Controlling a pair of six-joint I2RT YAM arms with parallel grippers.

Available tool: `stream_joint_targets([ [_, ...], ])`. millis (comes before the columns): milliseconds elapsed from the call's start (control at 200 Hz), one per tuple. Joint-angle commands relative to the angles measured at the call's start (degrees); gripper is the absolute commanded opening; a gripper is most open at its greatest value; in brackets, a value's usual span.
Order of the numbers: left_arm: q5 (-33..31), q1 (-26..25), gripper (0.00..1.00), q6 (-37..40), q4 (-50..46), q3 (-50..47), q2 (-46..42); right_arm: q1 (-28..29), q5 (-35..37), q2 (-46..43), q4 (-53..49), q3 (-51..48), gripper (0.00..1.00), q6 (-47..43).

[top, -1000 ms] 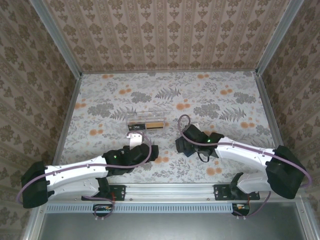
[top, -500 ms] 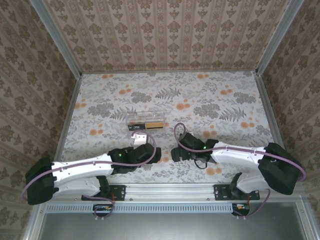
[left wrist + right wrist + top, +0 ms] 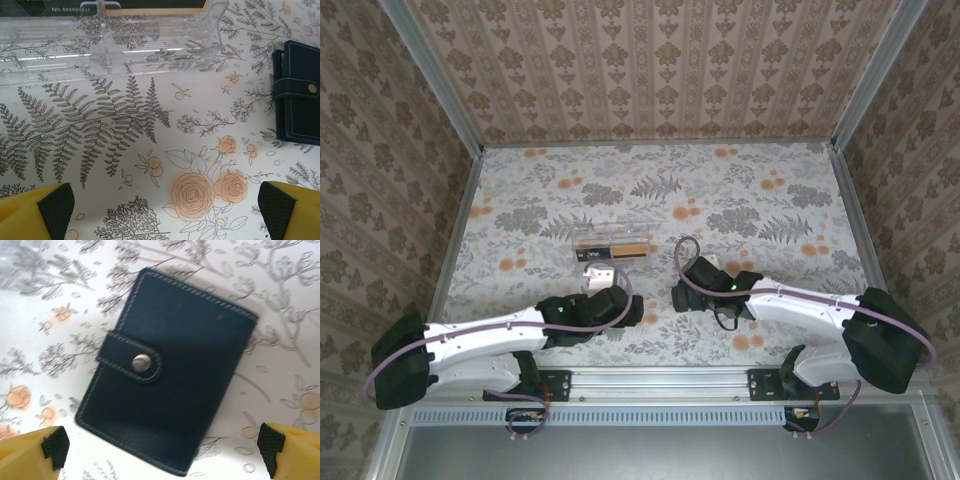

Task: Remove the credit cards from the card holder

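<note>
Clear box (image 3: 115, 47) on floral table (image 3: 150, 150)

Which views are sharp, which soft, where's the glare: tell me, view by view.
Right wrist: card holder slightly soft, its stitching smeared, cloth washed out at upper left. Left wrist: crisp print, white glare streaks along the clear box. Top external: even light, no hard shadows.

Bare table (image 3: 150, 150) lies open under the left gripper (image 3: 166, 206), hemmed by the clear plastic box (image 3: 110, 45) ahead and the card holder (image 3: 297, 95) rightward.
</note>
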Motion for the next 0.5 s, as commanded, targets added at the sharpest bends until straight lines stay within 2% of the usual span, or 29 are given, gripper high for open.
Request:
stream_joint_targets([
  [0, -0.1, 0.6, 0.98, -0.5, -0.4, -0.6, -1.6, -3.7, -0.2, 0.0, -2.0, 3.1, 1.0, -4.4],
  [130, -0.1, 0.8, 0.99, -0.1, -0.5, -0.5, -1.8, -7.2, -2.8, 5.6, -1.7, 8.5, 1.0, -8.4],
  [340, 0.2, 1.2, 0.99, -0.1, -0.7, -0.4, -2.2, -8.8, 0.3, 20.3, -7.8, 21.6, 1.0, -12.4],
  [495, 0.1, 1.3, 1.0, 0.0, -1.2, -0.7, -3.3, -9.7, 2.6, 22.4, -8.6, 20.9, 1.0, -11.8],
])
